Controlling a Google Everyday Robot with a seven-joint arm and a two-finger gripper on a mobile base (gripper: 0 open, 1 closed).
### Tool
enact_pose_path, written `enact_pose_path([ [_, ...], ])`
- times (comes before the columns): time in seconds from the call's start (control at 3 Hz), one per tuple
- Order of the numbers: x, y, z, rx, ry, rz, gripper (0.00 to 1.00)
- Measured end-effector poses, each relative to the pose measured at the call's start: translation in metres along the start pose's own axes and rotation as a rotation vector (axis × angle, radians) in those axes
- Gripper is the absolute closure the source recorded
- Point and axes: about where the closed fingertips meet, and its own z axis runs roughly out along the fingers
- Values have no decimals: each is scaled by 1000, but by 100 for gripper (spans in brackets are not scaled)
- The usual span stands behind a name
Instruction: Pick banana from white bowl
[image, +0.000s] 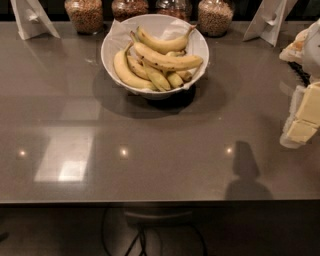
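Observation:
A wide white bowl (113, 46) stands on the grey counter, left of centre at the back. It holds several yellow bananas (165, 61), some with brown marks; one long banana lies across the top of the pile. My gripper (302, 120) is at the right edge of the view, above the counter, well to the right of the bowl and nearer the front. It is apart from the bowl and the bananas, and I see nothing in it. Part of the arm (314, 45) is cut off by the frame.
Several glass jars (84, 14) of grains stand in a row behind the bowl. White folded card stands sit at the back left (31, 19) and back right (270, 20). The counter's front edge (150, 201) runs across the bottom, with cables below.

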Motion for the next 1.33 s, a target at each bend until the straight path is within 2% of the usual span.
enact_pose_path([
  [0.67,-5,-1,-2,13,-19,4,0],
  [1.0,-39,-9,0,39,-116,11,0],
  [1.33,-88,-25,3,57,-223,-3,0],
])
